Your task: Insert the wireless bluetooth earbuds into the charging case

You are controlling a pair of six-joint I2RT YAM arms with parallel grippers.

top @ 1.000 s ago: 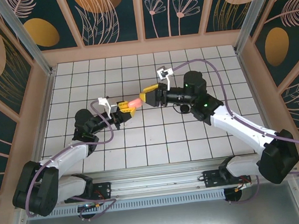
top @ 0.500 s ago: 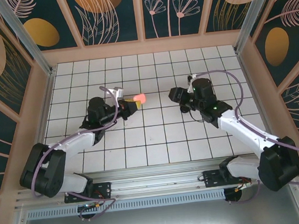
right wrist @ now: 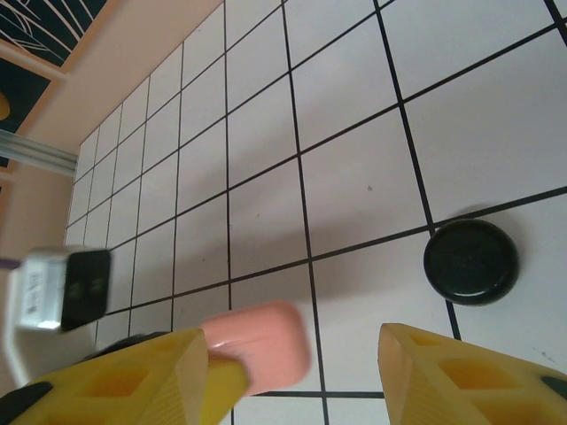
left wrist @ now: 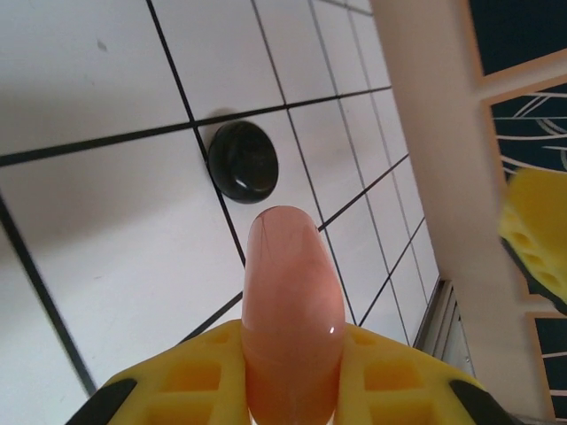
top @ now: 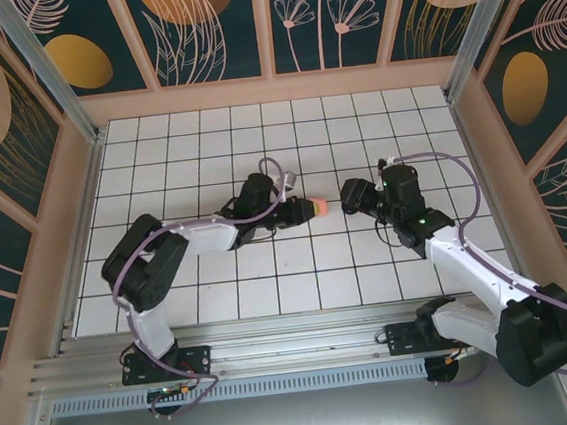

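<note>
The left gripper (top: 301, 209) is clenched on the pink charging case (left wrist: 288, 301) near the black case (left wrist: 244, 161), with the right gripper (right wrist: 297, 372) released and empty close by; a misjudged handover could squeeze the slick pink charging case loose.

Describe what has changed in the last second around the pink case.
The right gripper drew back rightward, away from the pink case. The left gripper then carried it rightward, close to the right gripper again. Unchanged: the left gripper stays shut on the case, and the right gripper's jaws stand open.
</note>
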